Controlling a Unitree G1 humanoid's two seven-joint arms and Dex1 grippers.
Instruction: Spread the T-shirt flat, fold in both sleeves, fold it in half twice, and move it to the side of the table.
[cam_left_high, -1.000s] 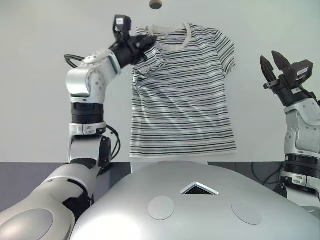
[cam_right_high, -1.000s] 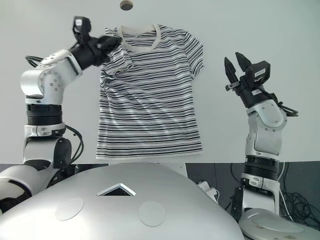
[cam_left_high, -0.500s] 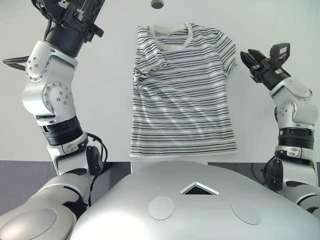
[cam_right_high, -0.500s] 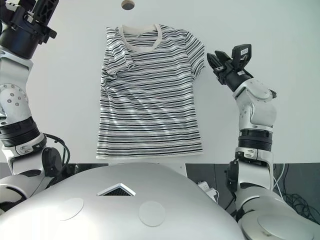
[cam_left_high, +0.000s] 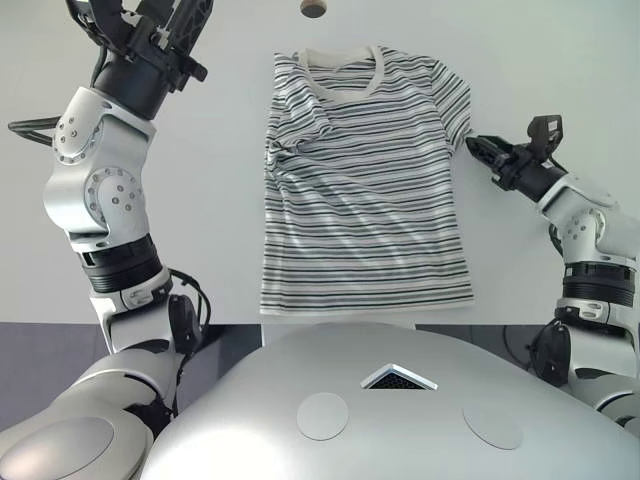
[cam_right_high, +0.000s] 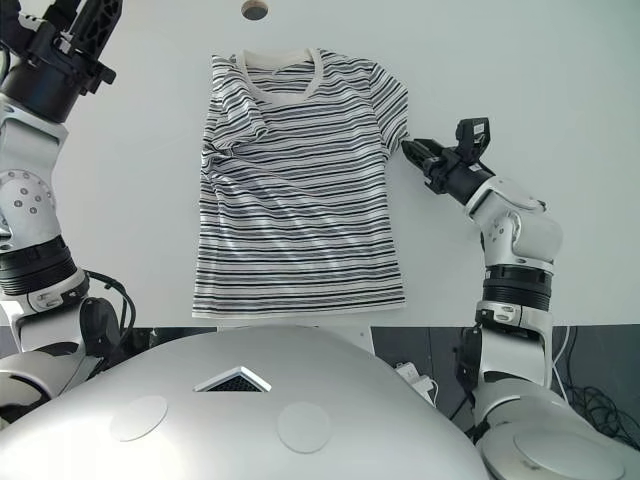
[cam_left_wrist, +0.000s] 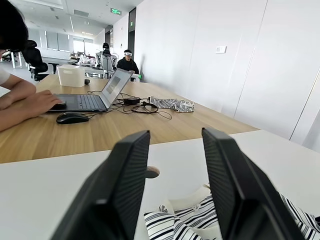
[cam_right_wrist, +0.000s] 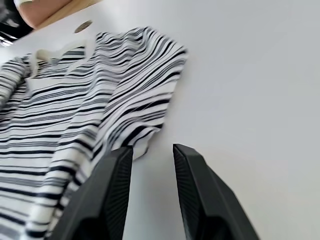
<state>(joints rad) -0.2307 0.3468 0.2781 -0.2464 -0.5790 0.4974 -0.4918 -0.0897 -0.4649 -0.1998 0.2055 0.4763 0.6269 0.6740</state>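
The striped T-shirt (cam_left_high: 365, 175) lies on the white table (cam_left_high: 560, 60) with its collar at the far side. Its left shoulder is rumpled, with that sleeve tucked inward. The right sleeve (cam_left_high: 455, 95) lies spread out. My left gripper (cam_left_high: 140, 15) is held high over the table's far left, apart from the shirt, its fingers (cam_left_wrist: 120, 195) partly open and empty. My right gripper (cam_left_high: 476, 150) sits low over the table, open, with its tips just short of the right sleeve's hem (cam_right_wrist: 140, 145).
A round cable hole (cam_left_high: 312, 9) sits in the table beyond the collar. Bare white table lies on both sides of the shirt. The table's front edge (cam_left_high: 230, 323) runs just below the shirt's hem. A wooden desk (cam_left_wrist: 100, 130) with a laptop stands beyond the table.
My left gripper let go of the left shoulder and rose up and out to the left. My right gripper dropped and moved in toward the right sleeve.
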